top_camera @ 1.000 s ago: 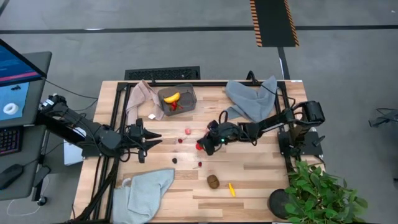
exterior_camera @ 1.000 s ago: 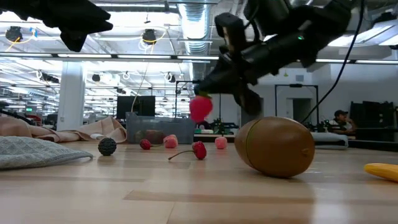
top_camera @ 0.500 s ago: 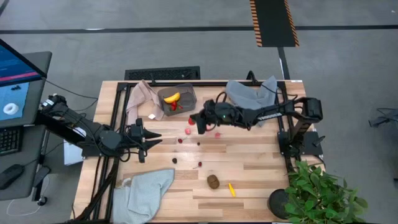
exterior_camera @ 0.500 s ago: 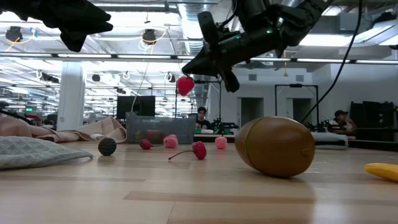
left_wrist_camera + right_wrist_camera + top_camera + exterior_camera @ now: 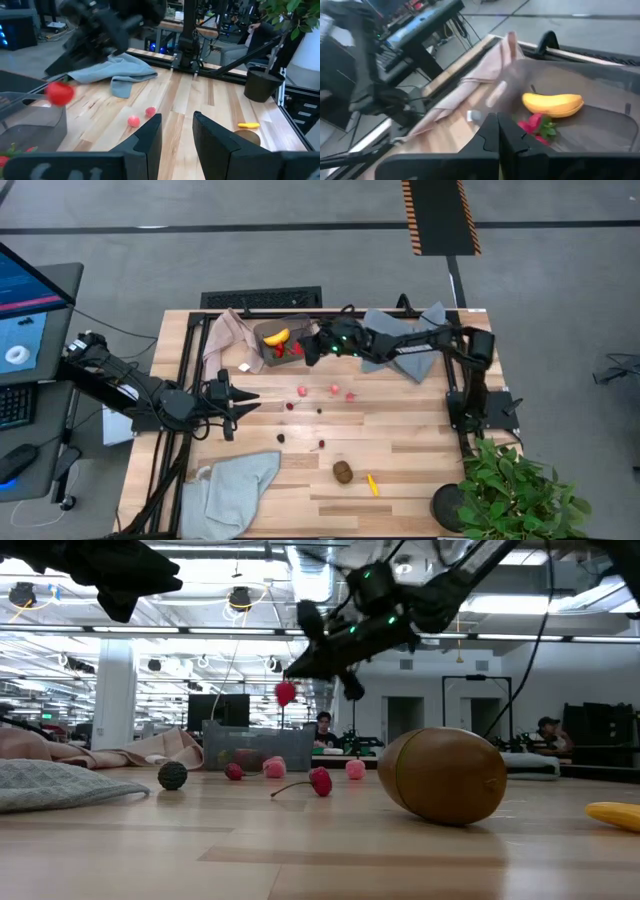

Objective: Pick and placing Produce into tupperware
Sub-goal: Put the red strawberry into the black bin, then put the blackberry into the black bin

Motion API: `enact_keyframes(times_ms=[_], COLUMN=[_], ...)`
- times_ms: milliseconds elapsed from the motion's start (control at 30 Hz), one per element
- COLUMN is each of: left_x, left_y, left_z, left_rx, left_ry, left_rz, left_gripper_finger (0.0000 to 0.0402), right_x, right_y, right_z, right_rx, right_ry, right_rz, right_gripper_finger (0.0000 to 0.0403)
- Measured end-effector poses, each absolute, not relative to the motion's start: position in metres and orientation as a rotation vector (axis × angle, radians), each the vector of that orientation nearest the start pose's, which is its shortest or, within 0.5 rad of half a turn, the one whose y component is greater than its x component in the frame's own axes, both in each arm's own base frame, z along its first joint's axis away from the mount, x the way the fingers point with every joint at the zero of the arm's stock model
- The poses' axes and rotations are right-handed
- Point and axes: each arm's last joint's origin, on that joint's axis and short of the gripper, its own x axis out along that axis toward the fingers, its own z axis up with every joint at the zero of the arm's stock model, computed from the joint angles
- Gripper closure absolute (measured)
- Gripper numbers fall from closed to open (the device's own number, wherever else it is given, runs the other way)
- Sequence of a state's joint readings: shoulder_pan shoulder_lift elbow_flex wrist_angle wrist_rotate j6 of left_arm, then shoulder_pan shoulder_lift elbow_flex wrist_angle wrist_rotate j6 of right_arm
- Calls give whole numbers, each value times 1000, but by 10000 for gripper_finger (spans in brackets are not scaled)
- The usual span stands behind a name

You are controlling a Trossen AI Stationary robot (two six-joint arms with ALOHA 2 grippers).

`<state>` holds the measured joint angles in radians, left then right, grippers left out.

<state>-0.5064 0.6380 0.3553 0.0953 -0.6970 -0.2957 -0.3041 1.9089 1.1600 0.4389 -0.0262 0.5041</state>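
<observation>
A small red toy strawberry is hanging in the air, pinched between the closed fingers of the right gripper. In the high view this gripper is reaching over the right edge of the small rectangular translucent grey plastic tub, which is standing near the far edge of the light wooden slatted table. The right wrist view is showing the tub from close, and inside it a yellow toy banana is lying beside another red strawberry with green leaves.

On the table in front of the tub, several small pieces of produce are lying apart from each other: two pinkish berries and a third pinkish one, a small red berry, a dark round berry and a red berry with a thin stem. Nearer to the front edge, a brown egg-shaped kiwi is resting, with a tiny yellow piece just beside it.

The left gripper is hovering over the left part of the table, well apart from the tub; its fingers are parted and holding nothing.

A beige-pink cloth is lying just beside the tub on its left. One grey-blue cloth is lying under the right arm, and another one is lying at the front left corner. A green leafy potted plant is standing at the front right corner.
</observation>
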Motion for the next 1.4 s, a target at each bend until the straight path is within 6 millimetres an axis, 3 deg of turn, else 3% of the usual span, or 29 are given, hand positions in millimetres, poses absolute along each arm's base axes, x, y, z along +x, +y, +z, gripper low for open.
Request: enact_keyframes(times_ms=[333,467,700,900,1100,1400], left_x=[139,139,139,139,139,143], left_y=[-56,-56,-56,-56,-53,-42], left_z=[234,234,234,234,234,234], left_rx=[-202,-203,-216,-215,-210,-270], left_ry=[119,117,115,115,98,91], left_rz=[211,212,216,221,294,336], left_gripper_finger=[303,303,303,303,303,303], right_x=[442,450,448,444,438,409], right_y=[-168,-175,-182,-192,-186,-161], right_z=[177,183,188,190,222,306], right_rx=[568,543,548,562,556,462], right_ry=[300,301,303,307,253,172], right_rz=[-400,-405,-411,-393,-278,-34], right_gripper_finger=[388,390,348,341,340,339])
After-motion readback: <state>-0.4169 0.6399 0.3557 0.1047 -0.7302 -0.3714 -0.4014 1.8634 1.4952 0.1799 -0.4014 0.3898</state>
